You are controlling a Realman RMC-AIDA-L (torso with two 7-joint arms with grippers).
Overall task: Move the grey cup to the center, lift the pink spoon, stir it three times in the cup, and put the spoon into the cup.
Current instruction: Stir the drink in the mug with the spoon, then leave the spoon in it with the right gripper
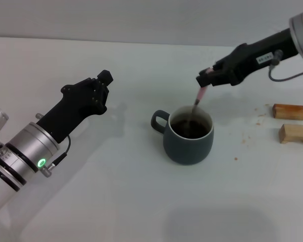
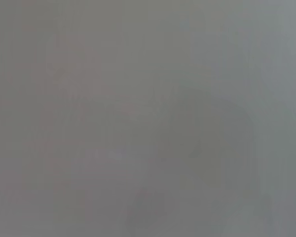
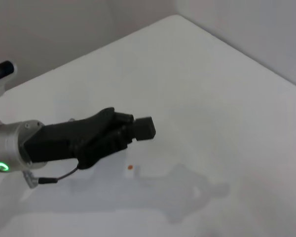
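The right gripper point(image 1: 208, 78) reaches in from the right, angled down with fingers closed, while the left gripper point(image 1: 102, 86) hangs raised at left, fingers together, holding nothing.

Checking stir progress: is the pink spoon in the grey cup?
In: the pink spoon, held by the right gripper, dips into the grey cup's dark liquid.

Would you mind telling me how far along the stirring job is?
The grey cup already sits mid-table. The right gripper holds the pink spoon upright, its tip in the dark liquid. Letting go of the spoon remains. The left gripper hovers apart, left of the cup.
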